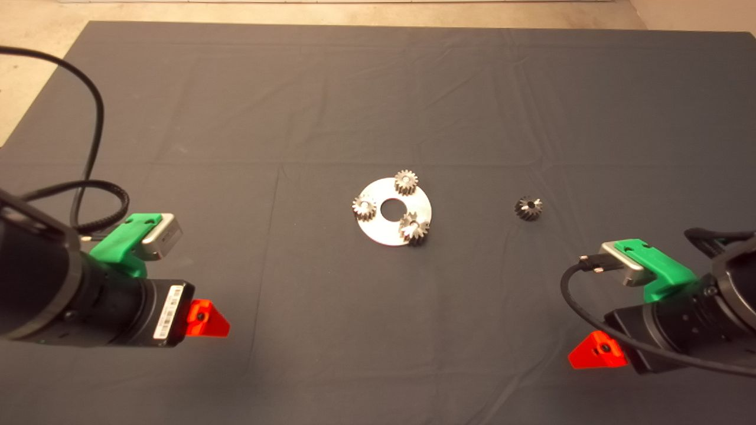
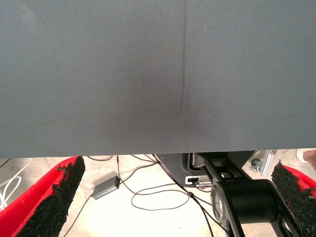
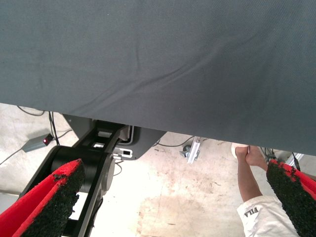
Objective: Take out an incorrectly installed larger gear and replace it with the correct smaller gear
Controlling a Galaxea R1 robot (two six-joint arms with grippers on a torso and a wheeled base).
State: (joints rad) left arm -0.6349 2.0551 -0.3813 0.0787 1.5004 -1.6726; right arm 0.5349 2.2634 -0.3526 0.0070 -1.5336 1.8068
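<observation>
A round silver plate (image 1: 393, 230) with a centre hole lies in the middle of the dark mat (image 1: 378, 106). Three gears stand on its rim. Two are small and pale: one (image 1: 406, 182) at the far edge, one (image 1: 364, 208) at the left edge. The third, the larger gear (image 1: 414, 228), sits at the near right edge, its dark flared teeth spreading below a bright face. The smaller gear (image 1: 528, 208), almost black with a few glints, lies alone on the mat to the right of the plate, well apart from it.

The left gripper (image 1: 204, 319) waits at the lower left of the mat, well apart from the plate and nearer the front edge than any gear. In its wrist view its two red fingers (image 2: 47, 202) stand wide apart with nothing between them; beyond them are the mat's edge and cables on the floor.

The right gripper (image 1: 596, 351) waits at the lower right, near the smaller gear's side but clearly short of it. Its fingers (image 3: 49, 202) are also spread wide and hold nothing. Past the mat's edge that wrist view shows a person's leg (image 3: 247, 173) on the floor.
</observation>
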